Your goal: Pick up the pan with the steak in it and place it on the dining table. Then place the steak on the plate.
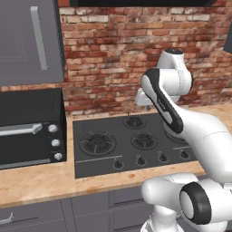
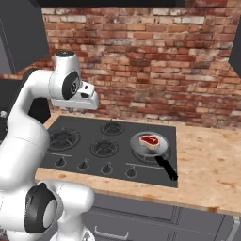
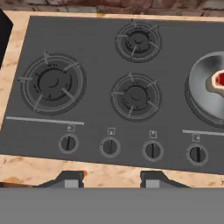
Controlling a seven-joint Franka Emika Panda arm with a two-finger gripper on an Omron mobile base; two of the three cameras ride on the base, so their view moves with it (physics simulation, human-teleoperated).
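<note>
The grey pan (image 2: 141, 147) sits on the right front burner of the black cooktop (image 2: 75, 155), its black handle (image 2: 166, 168) pointing toward the counter's front edge. The red steak (image 2: 149, 140) lies inside it. In the hand view the pan (image 3: 203, 94) and a sliver of steak (image 3: 220, 80) are at the right edge. My gripper (image 3: 111, 179) hovers high over the left half of the cooktop, well left of the pan, open with nothing between its fingertips (image 3: 70, 178). The hand (image 2: 87, 101) points down. The dining table and the plate are out of view.
A black countertop oven (image 1: 29, 129) stands left of the cooktop (image 1: 104, 152) on the wooden counter (image 1: 36, 179). A brick wall (image 1: 108, 54) runs behind, with a grey upper cabinet (image 1: 27, 41) at left. Several burners and a row of knobs (image 3: 109, 147) lie below the hand.
</note>
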